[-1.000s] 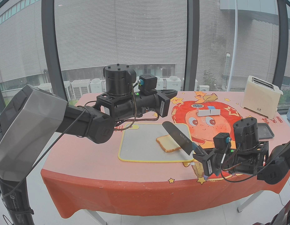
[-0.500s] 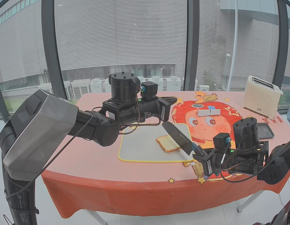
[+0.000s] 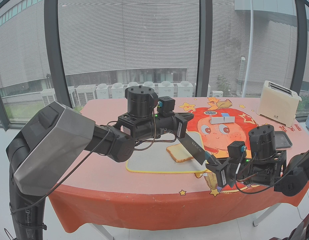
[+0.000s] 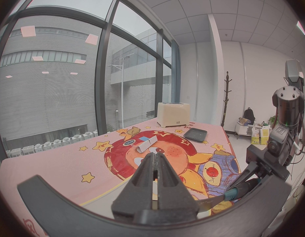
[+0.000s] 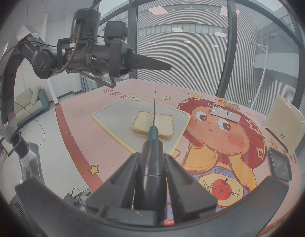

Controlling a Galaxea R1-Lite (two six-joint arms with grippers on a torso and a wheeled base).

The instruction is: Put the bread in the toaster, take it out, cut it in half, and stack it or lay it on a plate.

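A table (image 3: 94,170) with an orange cartoon cloth is spread beneath both grippers. A cutting board (image 3: 146,154) is laid on it, just ahead of the right gripper (image 3: 214,170) and below the left gripper (image 3: 191,115), whose fingers are pressed together on nothing. A cream toaster (image 3: 278,102) is stood well beyond the right gripper; what its slots hold cannot be told. A dark tray (image 3: 283,139) is set between them. The bread (image 3: 178,153), one uncut slice, is carried by the board. A knife (image 3: 194,147) is pinched by its handle in the right gripper, its blade slanted across the slice; contact cannot be judged.
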